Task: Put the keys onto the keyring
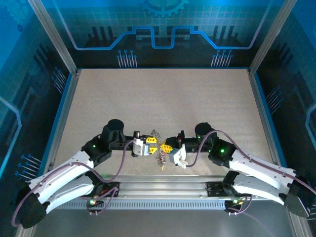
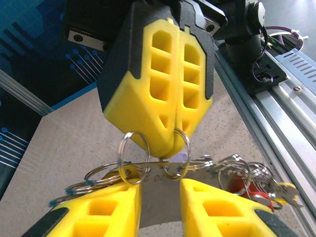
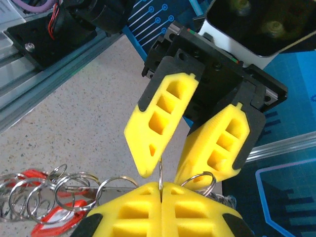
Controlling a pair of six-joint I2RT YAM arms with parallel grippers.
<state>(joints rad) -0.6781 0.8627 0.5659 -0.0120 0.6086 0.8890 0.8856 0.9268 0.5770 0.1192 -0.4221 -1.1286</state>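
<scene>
Keyring [image 1: 158, 134] is held up above the table, red keys [image 2: 246, 188] bunched alongside. Right gripper [image 1: 167, 147], at its 3 o'clock, is pressed together, pinching thin metal. Left gripper [image 1: 154, 143], at 9 o'clock, is spread astride. Likely the threading step; next needs a fine regrip.

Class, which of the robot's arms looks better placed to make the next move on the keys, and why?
Probably the left. The left gripper is open, straddling the thin flat grey metal strip, free to act; the right gripper is shut on a thin ring attached to that strip, steadying it.
</scene>
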